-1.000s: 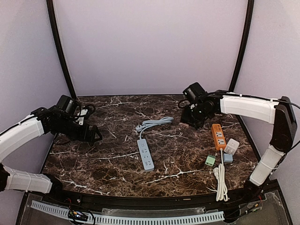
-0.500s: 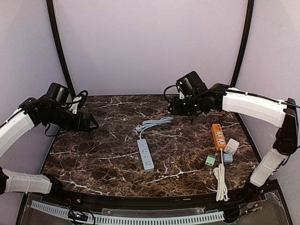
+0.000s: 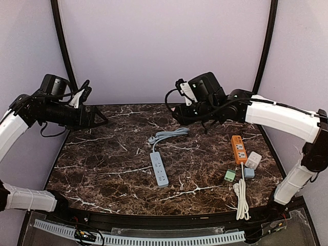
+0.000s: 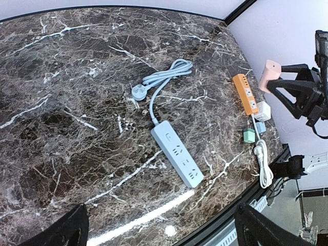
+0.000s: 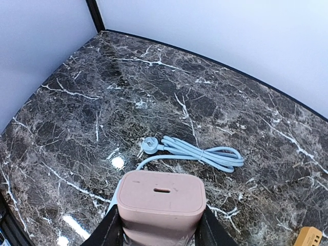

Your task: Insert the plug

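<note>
Marble table [image 3: 102, 169]: blue power strip [image 3: 159, 168] at centre, long axis far-to-near; pink plug [image 5: 161, 199] clamped in R gripper [image 5: 160, 229], raised beyond strip's far end, nearer arm; L gripper [image 3: 100, 119] spread wide, empty, well left of strip.

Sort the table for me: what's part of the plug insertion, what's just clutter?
Job: pink adapter, held in right gripper; blue power strip, likely the target.
Lying about: orange power strip, white adapter, green adapter, small blue adapter, white cable.
</note>
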Controlling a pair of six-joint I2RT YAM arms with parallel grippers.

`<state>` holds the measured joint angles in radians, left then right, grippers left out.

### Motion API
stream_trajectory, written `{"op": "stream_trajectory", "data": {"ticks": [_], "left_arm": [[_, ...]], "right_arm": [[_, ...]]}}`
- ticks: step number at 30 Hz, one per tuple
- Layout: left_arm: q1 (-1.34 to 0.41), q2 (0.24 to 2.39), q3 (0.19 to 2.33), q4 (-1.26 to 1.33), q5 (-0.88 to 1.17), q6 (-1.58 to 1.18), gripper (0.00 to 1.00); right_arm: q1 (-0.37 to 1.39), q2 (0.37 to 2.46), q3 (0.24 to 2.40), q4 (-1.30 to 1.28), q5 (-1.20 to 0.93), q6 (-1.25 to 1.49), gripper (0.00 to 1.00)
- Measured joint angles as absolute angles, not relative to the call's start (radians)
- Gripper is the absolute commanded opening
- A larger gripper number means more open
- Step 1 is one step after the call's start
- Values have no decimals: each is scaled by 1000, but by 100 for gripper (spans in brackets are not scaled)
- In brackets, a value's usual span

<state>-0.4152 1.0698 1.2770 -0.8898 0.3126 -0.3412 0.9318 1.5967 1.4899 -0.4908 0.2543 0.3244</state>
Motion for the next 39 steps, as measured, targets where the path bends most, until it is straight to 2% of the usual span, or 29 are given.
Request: {"op": "stream_trajectory", "data": {"ticks": [9,21,32,39], "left_arm": [[-415,1120,1351,-887,477,-413,100],[-420,1209,1366,-859,694,-479,89],[-499,1326,1374,-823,773,-510,82],[-519,1369,1376,-772,804,-532,74]], "right_arm": [[995,1593,1513,-477,264,144,27],[1100,1594,1517,-501,294,6,26],[1140,1626,1517,-512,297,-50,26],[1154,1640,1528,-519,280,-81,26]]}}
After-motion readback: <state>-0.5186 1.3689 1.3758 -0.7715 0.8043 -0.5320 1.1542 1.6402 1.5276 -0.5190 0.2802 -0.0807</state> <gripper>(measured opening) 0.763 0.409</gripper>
